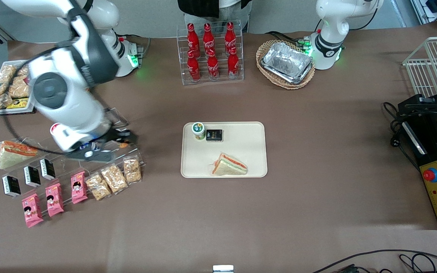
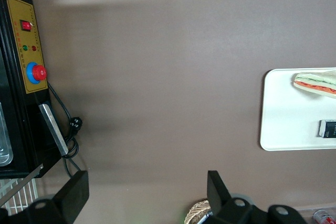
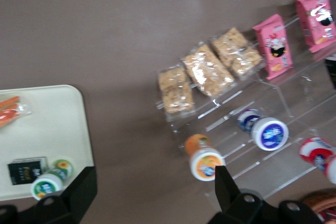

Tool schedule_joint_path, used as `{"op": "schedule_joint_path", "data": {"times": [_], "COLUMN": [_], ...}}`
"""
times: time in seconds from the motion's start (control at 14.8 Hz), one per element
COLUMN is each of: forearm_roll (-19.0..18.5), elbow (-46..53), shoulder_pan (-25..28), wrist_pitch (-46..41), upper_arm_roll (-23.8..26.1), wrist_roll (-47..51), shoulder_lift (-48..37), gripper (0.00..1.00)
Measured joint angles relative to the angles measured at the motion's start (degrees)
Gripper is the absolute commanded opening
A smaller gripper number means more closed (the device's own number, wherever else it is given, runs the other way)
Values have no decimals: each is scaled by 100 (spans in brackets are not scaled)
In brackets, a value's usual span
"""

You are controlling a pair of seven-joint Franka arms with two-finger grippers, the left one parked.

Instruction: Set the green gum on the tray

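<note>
Green gum (image 1: 198, 130), white-lidded, upright on tray (image 1: 237, 168); open claw (image 1: 121, 137) apart

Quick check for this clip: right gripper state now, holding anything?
Right gripper: open, holding nothing, above the snack display rack at the working arm's end. The green gum already stands on the tray.

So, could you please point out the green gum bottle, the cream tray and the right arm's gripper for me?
Green cylindrical gum bottle (image 1: 198, 130), front view: on its white lid.
Cream-beige rectangular tray (image 1: 241, 149), front view: on a bare part of its floor.
Right arm's gripper (image 3: 152, 195), right wrist view, above the clear snack rack: midway between its open jaws.
</note>
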Motion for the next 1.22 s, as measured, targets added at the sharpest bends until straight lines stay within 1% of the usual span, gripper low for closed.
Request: {"op": "schedule_joint_path", "data": {"times": [0.14, 0.2, 0.47, 0.68, 0.74, 0.88, 1.22], "forearm_roll": [61, 165, 832, 1305, 1405, 1476, 1499], "elbow": [60, 67, 46, -148, -238, -377, -454], "shoulder_pan": [-339, -499, -1253, -1798, -1947, -2100, -2140], "wrist_pitch": [-378, -511, -859, -894, -896, -939, -949], "upper_arm_roll": [2, 3, 9, 15, 16, 15, -51], "wrist_roll": [-280, -394, -864, -1306, -1462, -1622, -1676], "shoulder_lift": [-84, -164, -596, -916, -1005, -1166, -1347], "gripper": [100, 100, 100, 100, 100, 100, 100]}}
